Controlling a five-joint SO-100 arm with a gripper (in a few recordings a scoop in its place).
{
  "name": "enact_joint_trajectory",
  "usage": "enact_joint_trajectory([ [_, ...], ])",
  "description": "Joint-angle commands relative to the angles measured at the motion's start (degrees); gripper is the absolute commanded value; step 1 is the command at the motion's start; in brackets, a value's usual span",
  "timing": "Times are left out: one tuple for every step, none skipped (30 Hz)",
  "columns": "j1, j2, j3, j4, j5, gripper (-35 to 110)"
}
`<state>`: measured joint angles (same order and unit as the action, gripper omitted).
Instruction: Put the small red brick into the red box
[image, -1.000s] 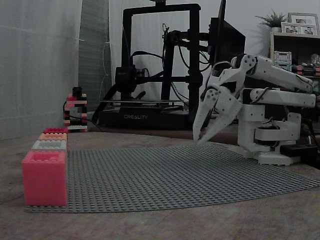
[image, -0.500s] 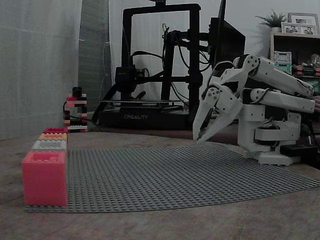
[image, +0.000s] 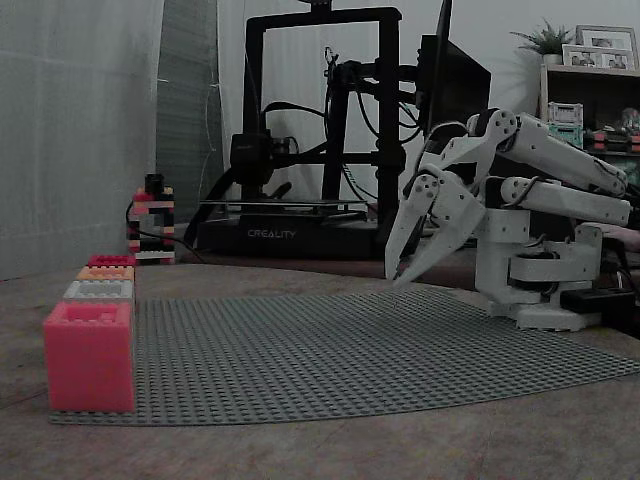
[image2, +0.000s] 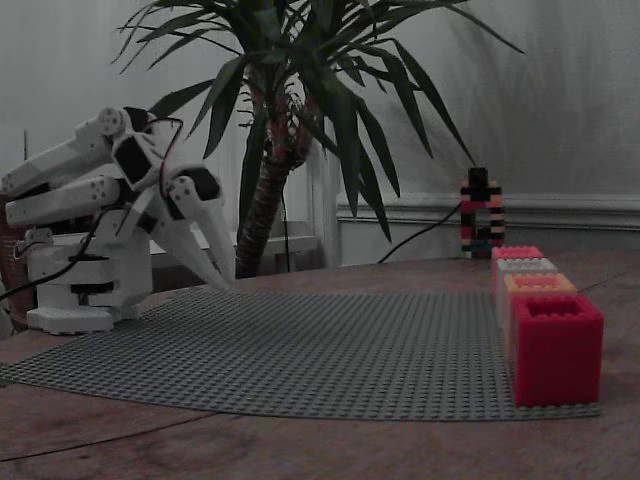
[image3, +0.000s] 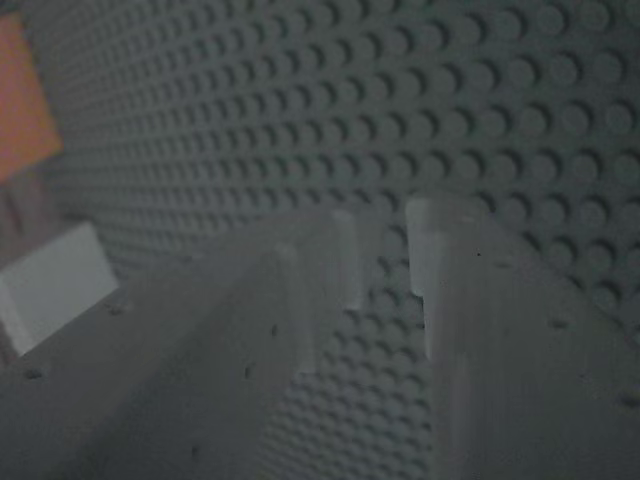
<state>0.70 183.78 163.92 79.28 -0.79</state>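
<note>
The claw (image: 396, 278) hangs nose-down off a white plastic arm (image: 540, 200). Its two long tapered fingers are parted by a narrow slit and pinch nothing. From the wrist you can see studs straight through that gap (image3: 380, 230). Its tips hover just above the grey baseplate (image: 330, 350), a wide sheet covered in rows of small round studs with a curved edge, lying flat on the brown counter (image: 400, 450).

The red box (image: 88, 355) is a chunky square block with an open recess in its top. It sits at the near corner of the baseplate, at the head of a row that runs along that edge. Behind it come a pale grey box (image: 98, 290), an orange one (image: 105, 272), and another red box (image: 110, 260) at the far end. The other fixed view shows the same row, with the other red box (image2: 555, 350) nearest and the claw (image2: 222, 283) across the plate.

Between the claw and the row lies bare studded plate, so they are well apart. Past the plate's edge stand a little striped tower of bricks (image: 151, 225) and a black-framed 3D printer (image: 300, 130). A spiky potted plant (image2: 300, 100) rises behind the counter.
</note>
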Motion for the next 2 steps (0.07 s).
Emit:
enact_joint_trajectory([
  [-0.44, 0.70, -0.44, 1.49, -0.18, 0],
  [-0.44, 0.70, -0.44, 1.49, -0.18, 0],
])
